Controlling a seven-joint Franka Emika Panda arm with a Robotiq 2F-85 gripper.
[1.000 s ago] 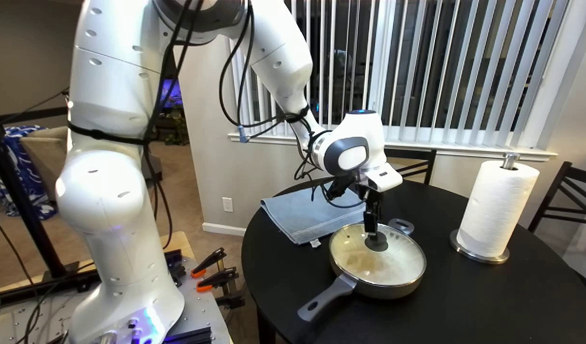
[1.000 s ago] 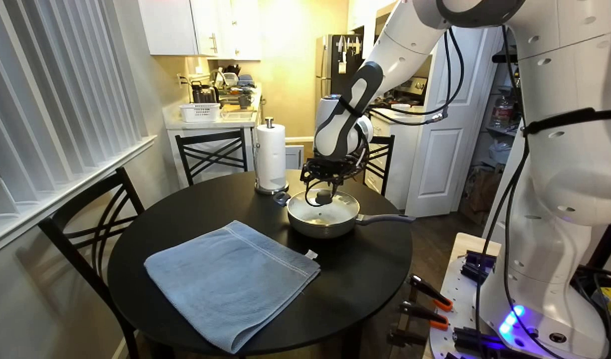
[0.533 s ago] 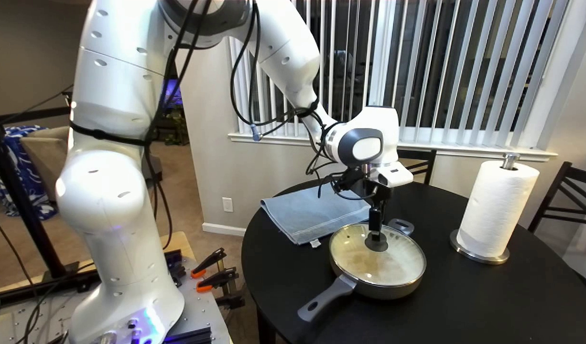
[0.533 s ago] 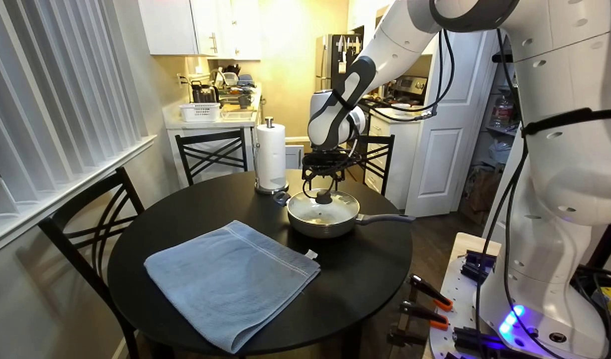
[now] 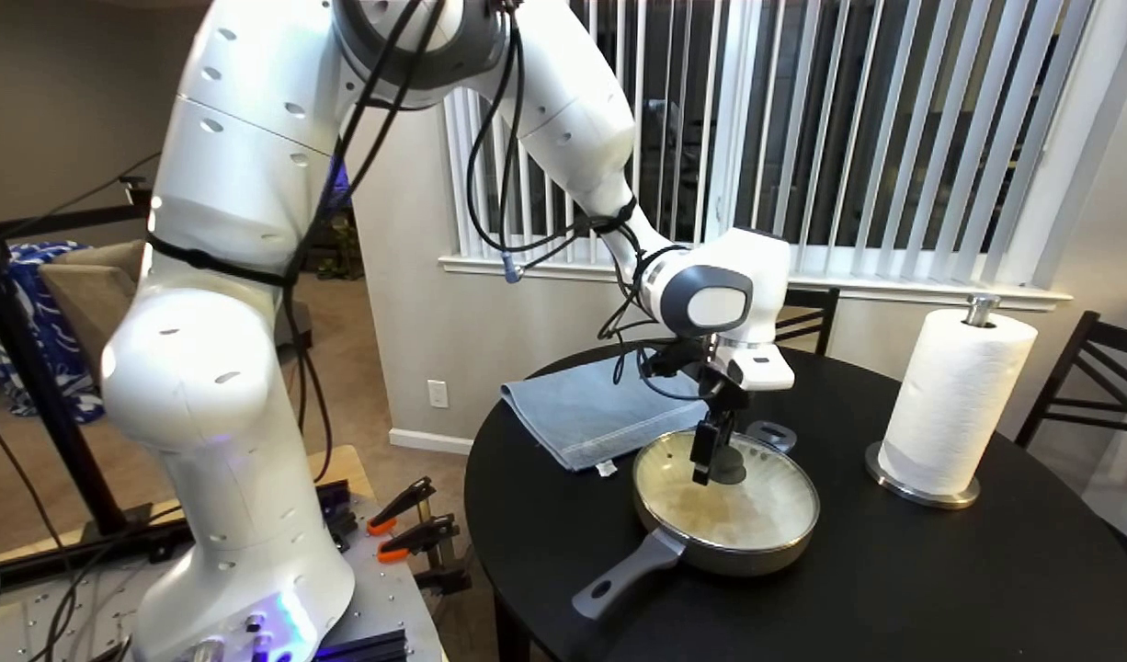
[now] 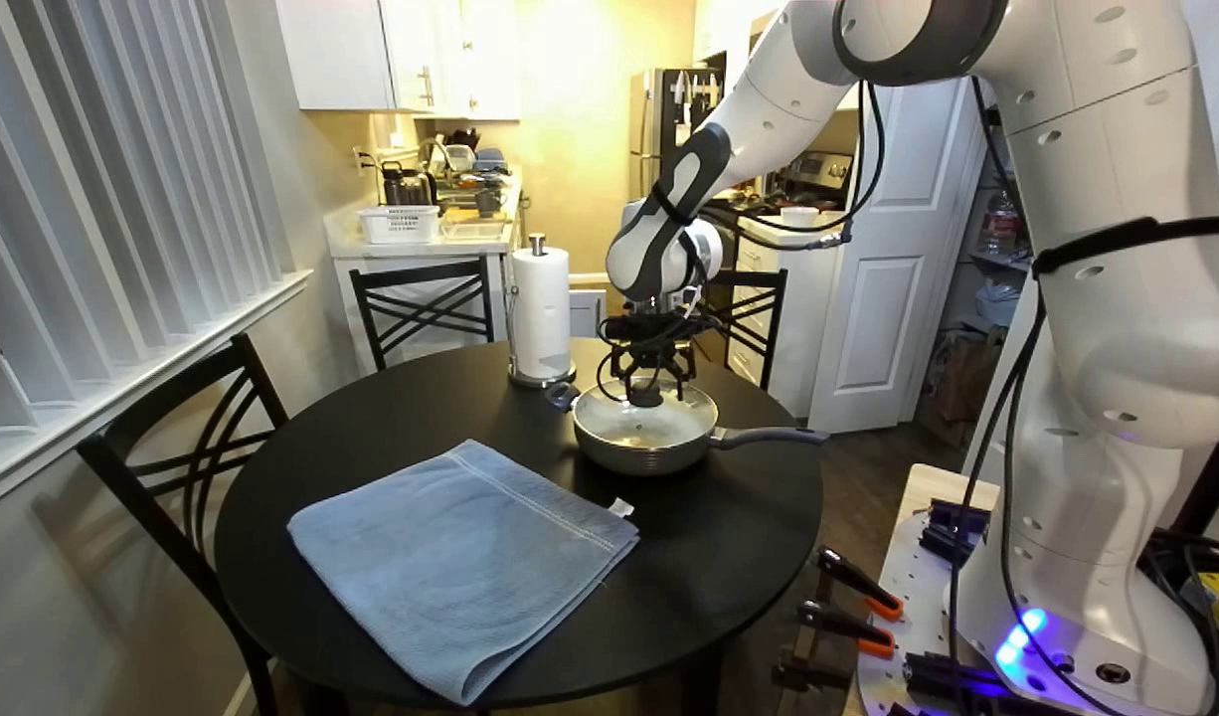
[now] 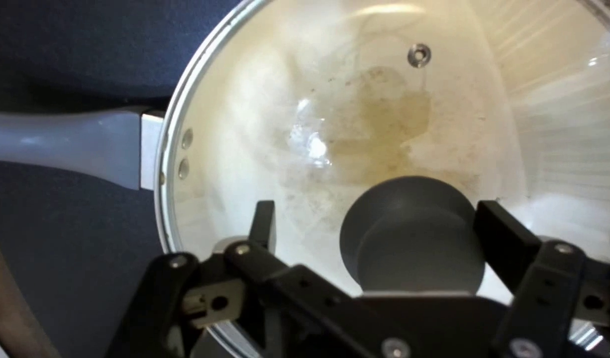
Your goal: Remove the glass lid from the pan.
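Observation:
The pan (image 5: 745,559) stands on the black round table, its long dark handle (image 7: 76,144) pointing away to one side. It also shows in an exterior view (image 6: 641,459). The transparent glass lid (image 5: 757,515) sits on the pan, its metal rim on the pan's edge. In the wrist view the lid (image 7: 285,164) shows with its dark round knob (image 7: 414,233). My gripper (image 7: 377,214) is open, with the knob between its fingers. The right finger is close to or touching the knob; a wide gap is left of it. In both exterior views the gripper (image 6: 651,386) is low over the lid.
A folded blue-grey cloth (image 6: 460,557) lies on the table (image 6: 411,418) beside the pan. A paper-towel roll (image 5: 954,405) on a metal stand is on the pan's other side. The pan has a small loop handle (image 5: 771,434) opposite the long one. Chairs (image 6: 192,477) surround the table.
The arm has shifted and turned, and the gripper has come lower, so its fingers now stand on either side of the knob. The lid, pan and cloth have not moved.

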